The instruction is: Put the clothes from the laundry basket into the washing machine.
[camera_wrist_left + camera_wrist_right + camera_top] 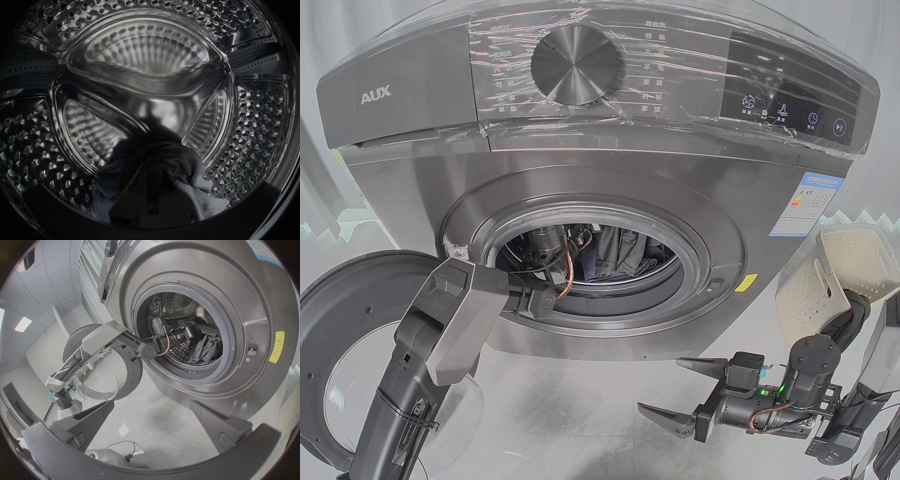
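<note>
Clothes (pixel 619 250), one dark heap, lie in the washing machine (pixel 675 169); right pincer (pixel 659 384) gapes empty; left pincer (pixel 195 330) unclear.

Brand logo (pixel 375 94) on washing machine (pixel 425 181) drawer (pixel 425 81); captions round dial (pixel 575 64); blue label (pixel 806 204), yellow sticker (pixel 745 282).

Clothes (pixel 620 252) in washing machine (pixel 650 172), laundry basket (pixel 831 281) rightward.

Left arm (pixel 456 312), lower left: grey angular shell noted, black cable tie (pixel 409 415) below, copper coiled cable (pixel 570 265) at wrist. Right gripper (pixel 659 384), lower right: black, pointed fingers (pixel 665 417) ribbed; green light (pixel 764 392) seen.
</note>
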Motion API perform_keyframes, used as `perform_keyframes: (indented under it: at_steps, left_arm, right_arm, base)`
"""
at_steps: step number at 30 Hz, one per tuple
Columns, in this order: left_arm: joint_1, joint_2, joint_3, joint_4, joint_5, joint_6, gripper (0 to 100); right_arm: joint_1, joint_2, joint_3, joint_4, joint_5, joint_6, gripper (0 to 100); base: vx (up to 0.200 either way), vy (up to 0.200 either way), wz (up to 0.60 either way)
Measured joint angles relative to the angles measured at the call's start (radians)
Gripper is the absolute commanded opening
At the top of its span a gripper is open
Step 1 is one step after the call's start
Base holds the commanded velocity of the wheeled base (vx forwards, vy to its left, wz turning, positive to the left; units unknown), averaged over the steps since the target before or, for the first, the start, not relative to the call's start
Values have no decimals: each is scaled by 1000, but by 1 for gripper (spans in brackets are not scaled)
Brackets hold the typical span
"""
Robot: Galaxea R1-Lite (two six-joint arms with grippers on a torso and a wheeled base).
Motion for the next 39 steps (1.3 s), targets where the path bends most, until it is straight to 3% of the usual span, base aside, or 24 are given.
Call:
perform_keyframes:
  at_steps: [3, 4, 12, 19, 29, 39]
  left_arm:
    - [0, 11, -6, 1, 0, 0, 0]
    - [0, 14, -8, 1, 0, 0, 100]
    - [-14, 16, 7, -5, 1, -4, 100]
    - [-32, -40, 168, -33, -14, 5, 100]
    - [-74, -210, 617, -131, -78, 78, 100]
    - [-159, -443, 1118, -250, -156, 153, 100]
  right_arm:
    - [0, 3, 0, 0, 0, 1, 100]
    - [0, 3, 0, 0, 0, 0, 100]
    - [-3, 5, 1, 0, 1, 1, 100]
    - [-4, 5, 2, 0, 2, 1, 100]
    - [-3, 5, 5, 0, 2, 1, 100]
    - [11, 4, 10, 0, -1, 3, 100]
  base:
    - [0, 0, 0]
    - [0, 0, 0]
    - [0, 0, 0]
    - [0, 0, 0]
    - [0, 0, 0]
    - [0, 0, 0]
